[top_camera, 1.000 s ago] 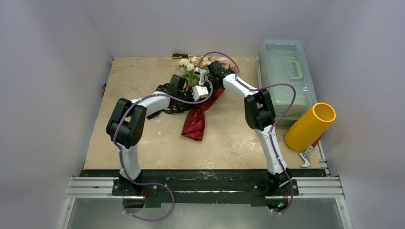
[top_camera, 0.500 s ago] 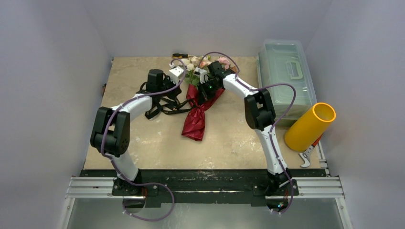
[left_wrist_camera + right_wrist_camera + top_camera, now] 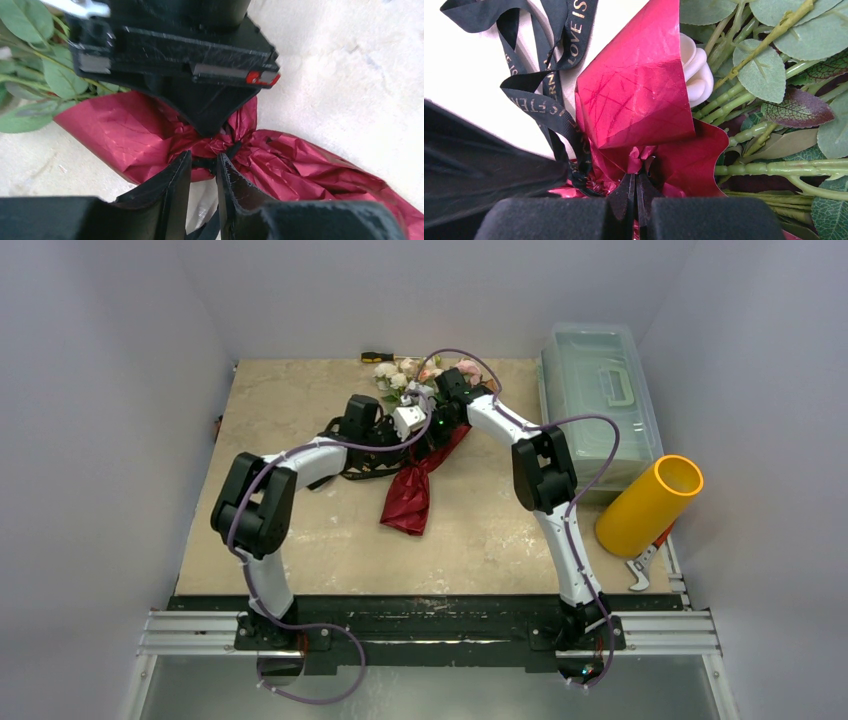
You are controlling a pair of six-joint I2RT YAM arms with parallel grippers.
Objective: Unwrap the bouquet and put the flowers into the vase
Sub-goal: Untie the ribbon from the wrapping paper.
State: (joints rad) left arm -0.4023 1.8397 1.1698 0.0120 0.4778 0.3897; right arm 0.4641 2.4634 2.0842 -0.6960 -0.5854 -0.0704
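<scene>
Two robot arms converge on the bouquet (image 3: 409,495), cream and pink roses (image 3: 400,371) sheathed in crinkled, foil-bright maroon paper (image 3: 125,135), lying on a mottled beige tabletop (image 3: 290,390). The right gripper (image 3: 634,182) pinches a tuft of that paper at the cinched neck, jaws closed. The left gripper (image 3: 203,160), back from a swing leftward half a second earlier, holds its jaws slightly apart, with the gold-lettered black ribbon (image 3: 576,30) apparently threading the gap. The smooth yellow-orange cylindrical vase (image 3: 645,508) stands at the table's right edge, well apart from the flowers.
</scene>
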